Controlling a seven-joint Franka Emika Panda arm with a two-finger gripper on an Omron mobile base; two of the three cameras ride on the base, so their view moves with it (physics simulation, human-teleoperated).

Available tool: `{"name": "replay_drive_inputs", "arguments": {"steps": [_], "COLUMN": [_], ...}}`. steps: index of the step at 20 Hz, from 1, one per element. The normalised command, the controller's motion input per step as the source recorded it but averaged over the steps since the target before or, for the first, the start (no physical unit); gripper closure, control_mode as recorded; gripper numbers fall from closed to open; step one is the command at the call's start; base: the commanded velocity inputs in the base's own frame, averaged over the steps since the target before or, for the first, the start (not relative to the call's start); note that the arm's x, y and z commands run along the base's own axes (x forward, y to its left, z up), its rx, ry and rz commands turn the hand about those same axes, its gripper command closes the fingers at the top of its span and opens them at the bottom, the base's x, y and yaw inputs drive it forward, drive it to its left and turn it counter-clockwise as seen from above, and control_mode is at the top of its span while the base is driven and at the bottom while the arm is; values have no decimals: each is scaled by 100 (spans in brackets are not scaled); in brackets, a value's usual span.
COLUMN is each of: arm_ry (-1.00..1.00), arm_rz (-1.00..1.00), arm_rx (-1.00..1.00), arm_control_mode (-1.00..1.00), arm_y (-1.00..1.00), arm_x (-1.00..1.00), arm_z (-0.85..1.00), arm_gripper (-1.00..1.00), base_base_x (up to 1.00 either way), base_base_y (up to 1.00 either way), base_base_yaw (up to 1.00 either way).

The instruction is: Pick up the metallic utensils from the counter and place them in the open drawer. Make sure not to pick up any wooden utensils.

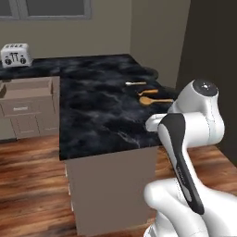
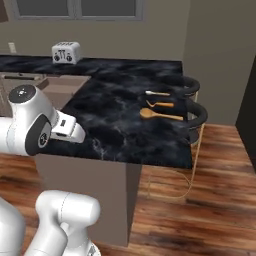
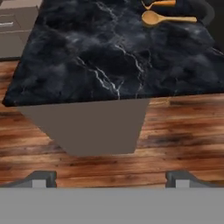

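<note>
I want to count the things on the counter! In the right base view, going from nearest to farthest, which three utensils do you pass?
Long light-wood spoon with broad head → slim orange fork → short knife with white blade and light handle, all on the black marble counter.

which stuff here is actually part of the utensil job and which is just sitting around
Part of the job:
knife
fork
open drawer
counter
wooden spoon, to be left alone
claw, open and holding nothing

Just sitting around:
toaster
stools at the counter's right side
window
</note>
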Motion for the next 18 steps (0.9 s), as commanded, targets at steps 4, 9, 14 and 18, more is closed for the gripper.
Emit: {"name": "replay_drive_inputs", "arguments": {"steps": [4, 9, 14, 18], "arm_ry": [0, 0, 0, 0], "arm_rz": [0, 0, 0, 0], "arm_rx": [0, 0, 0, 0], "arm_control_mode": [100, 100, 100, 100], "arm_y": [0, 0, 0, 0], "arm_x": [0, 0, 0, 0], "arm_z": [0, 0, 0, 0], "arm_gripper": [-100, -100, -100, -100], "base_base_x": [21, 36, 31, 29], "base_base_y": [-100, -100, -100, -100], "base_base_yaw": [25, 28, 27, 27]}}
